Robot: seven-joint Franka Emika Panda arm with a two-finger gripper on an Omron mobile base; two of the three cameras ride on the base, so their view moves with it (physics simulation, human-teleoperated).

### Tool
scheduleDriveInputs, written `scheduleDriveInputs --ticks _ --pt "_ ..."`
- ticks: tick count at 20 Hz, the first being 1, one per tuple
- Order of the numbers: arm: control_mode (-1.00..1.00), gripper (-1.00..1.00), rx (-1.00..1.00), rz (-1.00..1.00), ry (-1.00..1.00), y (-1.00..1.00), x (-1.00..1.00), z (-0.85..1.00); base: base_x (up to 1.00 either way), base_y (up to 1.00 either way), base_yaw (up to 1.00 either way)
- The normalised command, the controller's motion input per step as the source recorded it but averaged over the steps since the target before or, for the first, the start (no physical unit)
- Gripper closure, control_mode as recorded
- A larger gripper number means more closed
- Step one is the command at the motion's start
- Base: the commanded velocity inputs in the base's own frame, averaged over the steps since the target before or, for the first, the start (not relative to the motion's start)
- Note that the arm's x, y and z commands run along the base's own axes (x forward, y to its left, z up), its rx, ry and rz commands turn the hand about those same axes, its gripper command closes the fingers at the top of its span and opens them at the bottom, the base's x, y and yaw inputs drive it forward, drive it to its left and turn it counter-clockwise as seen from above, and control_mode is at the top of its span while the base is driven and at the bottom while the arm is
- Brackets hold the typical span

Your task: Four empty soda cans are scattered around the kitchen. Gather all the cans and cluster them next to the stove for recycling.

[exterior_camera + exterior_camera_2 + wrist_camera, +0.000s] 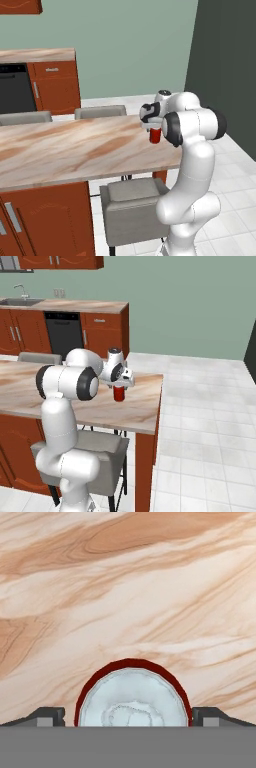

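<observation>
The gripper (120,387) hides the lower half of the red soda can's top in the hand view.

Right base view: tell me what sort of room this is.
Most likely a home kitchen: a sink with a faucet set in a counter, a black dishwasher among reddish wooden cabinets, and an island with stools.
</observation>
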Motion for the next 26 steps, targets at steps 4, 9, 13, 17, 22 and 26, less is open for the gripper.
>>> scheduleDriveInputs --ticks 4,9,13,17,22,26 --pt "-1.00 -1.00 0.00 0.00 0.02 0.00 0.00 -0.04 0.00 0.00 0.00" --pt "-1.00 -1.00 0.00 0.00 0.00 0.00 0.00 0.00 0.00 0.00 0.00" --pt "-1.00 -1.00 0.00 0.00 0.00 0.00 0.00 -0.01 0.00 0.00 0.00" --pt "-1.00 -1.00 0.00 0.00 0.01 0.00 0.00 -0.08 0.00 0.00 0.00" --pt "-1.00 1.00 0.00 0.00 0.04 0.00 0.00 -0.15 0.00 0.00 0.00" --pt "-1.00 1.00 0.00 0.00 0.02 0.00 0.00 -0.04 0.00 0.00 0.00"
